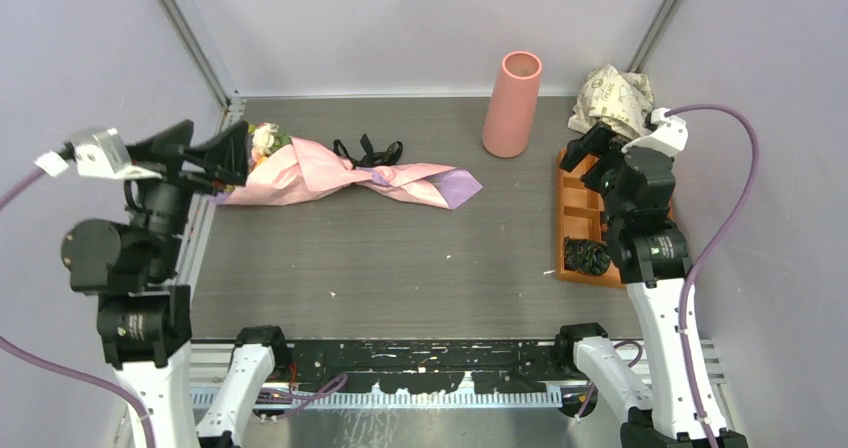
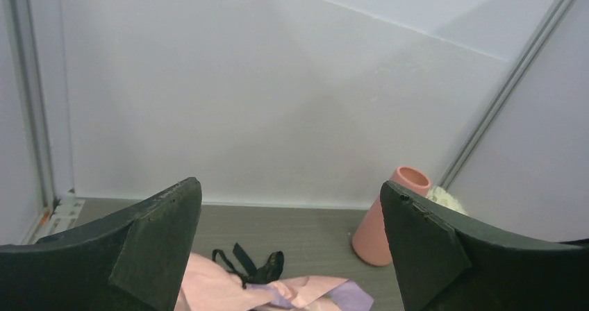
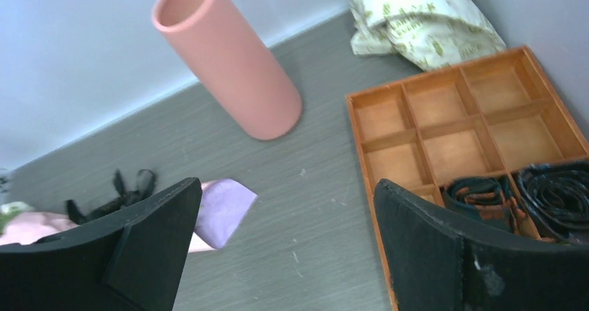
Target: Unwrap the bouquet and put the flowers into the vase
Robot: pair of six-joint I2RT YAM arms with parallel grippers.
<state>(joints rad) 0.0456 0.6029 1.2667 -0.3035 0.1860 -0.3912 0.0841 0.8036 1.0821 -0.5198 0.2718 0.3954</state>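
Two hands spread, empty: I see the bouquet (image 1: 330,173) just below my left hand (image 1: 238,158), the vase (image 1: 510,108) beyond my right hand (image 1: 592,163).

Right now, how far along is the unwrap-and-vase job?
Done: nothing. The long pink and lilac paper bouquet lies wrapped on the table, black ribbon at its waist. In hand: nothing; left hand and right hand both open and empty. Remaining: untie, unwrap, move flowers into the upright salmon-pink cylinder vase, no stems in it.
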